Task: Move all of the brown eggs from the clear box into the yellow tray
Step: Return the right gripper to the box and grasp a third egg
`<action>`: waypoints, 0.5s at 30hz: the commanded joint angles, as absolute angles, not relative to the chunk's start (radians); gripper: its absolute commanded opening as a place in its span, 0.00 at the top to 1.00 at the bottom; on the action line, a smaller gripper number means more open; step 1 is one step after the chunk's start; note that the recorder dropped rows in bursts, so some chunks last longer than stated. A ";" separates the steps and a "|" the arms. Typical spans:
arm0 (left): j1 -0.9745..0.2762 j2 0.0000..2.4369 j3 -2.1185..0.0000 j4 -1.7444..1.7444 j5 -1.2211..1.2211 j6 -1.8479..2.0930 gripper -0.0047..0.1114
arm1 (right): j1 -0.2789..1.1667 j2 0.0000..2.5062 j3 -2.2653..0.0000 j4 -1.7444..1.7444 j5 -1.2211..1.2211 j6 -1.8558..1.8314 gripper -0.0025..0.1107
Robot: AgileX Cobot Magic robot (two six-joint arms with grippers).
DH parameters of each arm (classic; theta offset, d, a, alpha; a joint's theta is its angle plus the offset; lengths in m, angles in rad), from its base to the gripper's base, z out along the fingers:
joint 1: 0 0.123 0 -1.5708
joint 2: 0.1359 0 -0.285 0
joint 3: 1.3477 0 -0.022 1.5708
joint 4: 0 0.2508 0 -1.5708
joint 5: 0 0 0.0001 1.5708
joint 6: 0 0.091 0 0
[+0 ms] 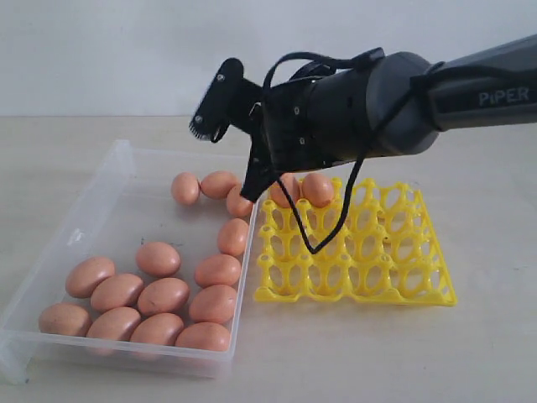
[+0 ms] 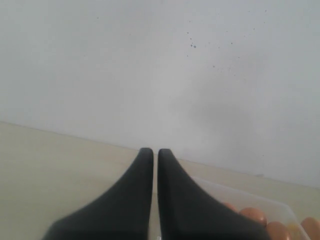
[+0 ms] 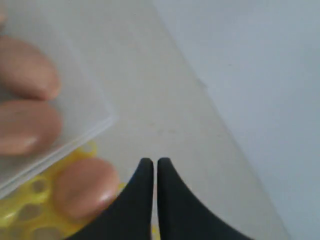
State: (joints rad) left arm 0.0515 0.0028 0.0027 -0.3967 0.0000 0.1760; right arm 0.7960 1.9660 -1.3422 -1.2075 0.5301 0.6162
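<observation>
The right arm hides the tops of two brown eggs at the yellow tray's eleven o'clock corner.

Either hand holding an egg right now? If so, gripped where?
Nothing is held. The right hand is shut with fingers together and empty, beside a brown egg in the yellow tray. The left hand is shut and empty too.

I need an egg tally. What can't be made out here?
Exterior view: the right arm leaves the back cups of the yellow tray in view, so its egg count is clear: two.
Left wrist view: the clear box is cut off by the frame edge.
Right wrist view: the brown eggs are blurred.
</observation>
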 commanded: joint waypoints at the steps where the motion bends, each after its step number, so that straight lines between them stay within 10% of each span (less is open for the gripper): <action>1: 0.047 0.000 0.000 -0.402 0.000 0.182 0.93 | 0.812 1.912 -1.343 -0.409 0.377 -0.183 0.98; 7: 0.047 0.000 0.000 -0.402 0.000 0.182 0.93 | 0.809 1.950 -1.480 0.344 0.888 -1.128 0.98; 15: 0.047 0.000 0.000 -0.402 0.000 0.182 0.93 | 0.811 1.967 -1.500 0.348 0.780 -1.124 0.85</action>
